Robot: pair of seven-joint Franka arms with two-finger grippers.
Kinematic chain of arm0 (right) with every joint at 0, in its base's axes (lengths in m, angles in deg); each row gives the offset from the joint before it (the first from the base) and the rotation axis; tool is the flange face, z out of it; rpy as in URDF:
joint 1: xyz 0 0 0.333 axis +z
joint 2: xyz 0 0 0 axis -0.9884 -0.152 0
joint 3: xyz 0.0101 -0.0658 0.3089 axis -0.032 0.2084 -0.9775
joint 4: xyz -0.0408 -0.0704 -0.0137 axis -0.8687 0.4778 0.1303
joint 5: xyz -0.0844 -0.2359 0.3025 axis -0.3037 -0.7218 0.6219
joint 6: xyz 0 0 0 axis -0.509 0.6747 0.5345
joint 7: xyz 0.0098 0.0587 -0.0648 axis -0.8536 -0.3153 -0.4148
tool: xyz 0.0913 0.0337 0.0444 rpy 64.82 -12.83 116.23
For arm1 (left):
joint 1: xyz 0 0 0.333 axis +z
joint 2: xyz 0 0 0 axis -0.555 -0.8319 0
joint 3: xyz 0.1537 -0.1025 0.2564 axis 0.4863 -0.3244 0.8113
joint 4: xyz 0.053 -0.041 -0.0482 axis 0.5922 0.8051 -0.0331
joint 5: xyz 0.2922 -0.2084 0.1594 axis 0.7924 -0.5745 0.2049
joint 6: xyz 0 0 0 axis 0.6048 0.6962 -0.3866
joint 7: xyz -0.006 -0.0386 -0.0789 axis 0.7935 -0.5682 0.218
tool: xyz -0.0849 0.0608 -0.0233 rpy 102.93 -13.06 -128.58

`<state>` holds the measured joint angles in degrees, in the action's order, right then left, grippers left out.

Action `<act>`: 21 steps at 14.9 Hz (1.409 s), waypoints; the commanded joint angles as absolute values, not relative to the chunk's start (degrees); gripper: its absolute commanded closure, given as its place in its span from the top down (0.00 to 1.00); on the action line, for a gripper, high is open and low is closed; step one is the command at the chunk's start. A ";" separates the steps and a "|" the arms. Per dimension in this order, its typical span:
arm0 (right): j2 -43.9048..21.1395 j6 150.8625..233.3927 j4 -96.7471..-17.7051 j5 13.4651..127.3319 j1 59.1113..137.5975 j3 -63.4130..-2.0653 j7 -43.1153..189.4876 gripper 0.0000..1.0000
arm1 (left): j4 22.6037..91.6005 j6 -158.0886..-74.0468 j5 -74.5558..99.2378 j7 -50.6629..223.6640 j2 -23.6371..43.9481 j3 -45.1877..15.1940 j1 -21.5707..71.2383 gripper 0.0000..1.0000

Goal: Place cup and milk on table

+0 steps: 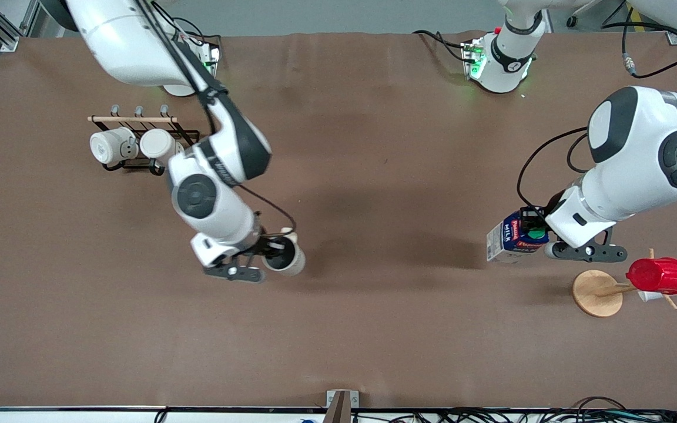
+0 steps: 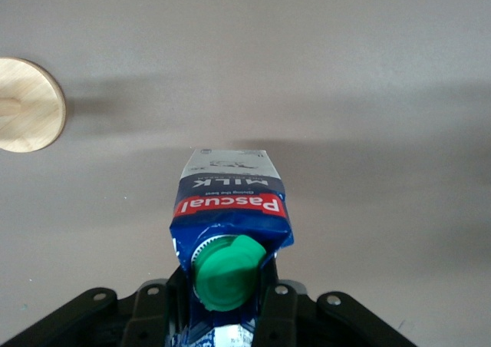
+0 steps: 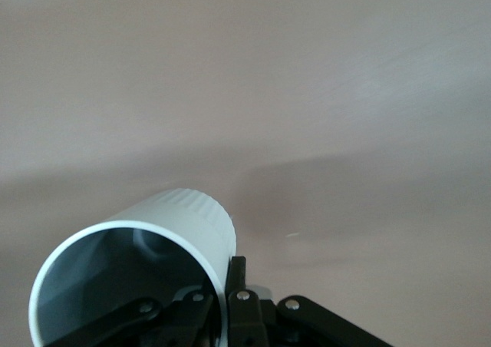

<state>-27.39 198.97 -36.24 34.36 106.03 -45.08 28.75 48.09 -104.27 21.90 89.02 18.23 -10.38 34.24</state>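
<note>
1. Brown matte covering spreads over the whole table (image 1: pixel 374 147), and both arms reach out above it.
2. The right gripper (image 1: pixel 265 254) is clamped on the rim of the cup (image 1: pixel 287 257), one finger inside the wall and one outside, over the middle stretch of the table toward the right arm's end. From the right wrist view the cup (image 3: pixel 138 270) shows its grey interior and is tilted; whether it touches the table I cannot tell.
3. The left gripper (image 1: pixel 531 230) is closed on the top of the milk (image 1: pixel 513 238), toward the left arm's end. In the left wrist view the fingers (image 2: pixel 280 316) pinch the carton (image 2: pixel 230 216) beside its green cap (image 2: pixel 224 274).
4. A wooden stand (image 1: pixel 598 292) carrying a red cup (image 1: pixel 659 275) sits near the milk, nearer to the front camera.
5. A black rack (image 1: pixel 138 141) holds two white mugs (image 1: pixel 112 145), farther from the front camera than the cup.
</note>
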 commanded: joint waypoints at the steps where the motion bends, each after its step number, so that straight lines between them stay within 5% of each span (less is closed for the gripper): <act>1: -34.31 198.32 -27.48 31.98 109.98 -44.69 23.35 0.00 | 46.95 -102.97 21.60 92.08 18.46 -11.08 33.36 0.20; 10: -38.71 199.99 -27.37 24.68 118.26 -44.78 14.63 0.02 | 46.60 -103.05 21.77 97.54 17.50 -11.17 30.11 0.20; 13: -39.07 200.43 -27.46 24.59 118.26 -44.78 14.54 0.09 | 46.08 -103.05 21.77 99.02 16.62 -11.17 29.14 0.20; 15: -39.33 200.35 -27.46 24.59 118.43 -44.78 14.54 0.29 | 44.76 -103.05 21.86 100.70 15.39 -11.09 28.17 0.20; 17: -38.81 200.00 -27.37 24.33 118.26 -44.69 14.54 1.00 | 44.49 -103.14 21.86 101.40 14.60 -11.09 27.73 0.20; 21: -33.20 191.51 -27.46 23.09 116.25 -44.43 13.84 1.00 | 42.83 -103.23 21.86 105.26 12.84 -11.09 25.71 0.20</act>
<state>-37.80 197.54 -26.43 24.72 117.98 -44.11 15.54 45.72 -104.13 21.90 102.95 14.52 -10.99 26.80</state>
